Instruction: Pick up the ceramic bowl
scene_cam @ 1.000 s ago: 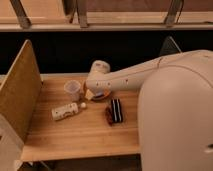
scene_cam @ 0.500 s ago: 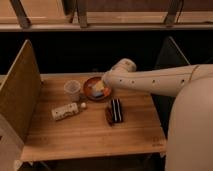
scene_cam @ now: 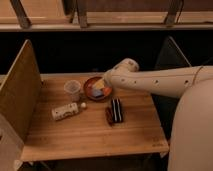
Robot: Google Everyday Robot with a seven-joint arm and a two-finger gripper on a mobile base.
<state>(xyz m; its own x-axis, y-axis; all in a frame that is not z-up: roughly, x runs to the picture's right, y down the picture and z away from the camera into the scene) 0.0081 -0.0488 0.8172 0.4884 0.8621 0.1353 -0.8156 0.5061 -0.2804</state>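
The ceramic bowl [scene_cam: 92, 89] is round, shallow and reddish-brown with a darker rim. It sits on the wooden table [scene_cam: 90, 135] toward the back, right of a small translucent pale cup [scene_cam: 73, 89]. My white arm reaches in from the right, and the gripper [scene_cam: 101, 86] hangs over the bowl's right half, at or just inside its rim. A yellowish part of the gripper shows over the bowl.
A small white bottle [scene_cam: 65, 111] lies on its side in front of the cup. A dark snack bag [scene_cam: 114, 111] lies in front of the bowl. A tall board [scene_cam: 20, 90] walls the table's left side. The arm's bulk [scene_cam: 192, 130] fills the right.
The arm has swung back to the right, uncovering the bowl and more of the table. The gripper now sits over the bowl's right side.
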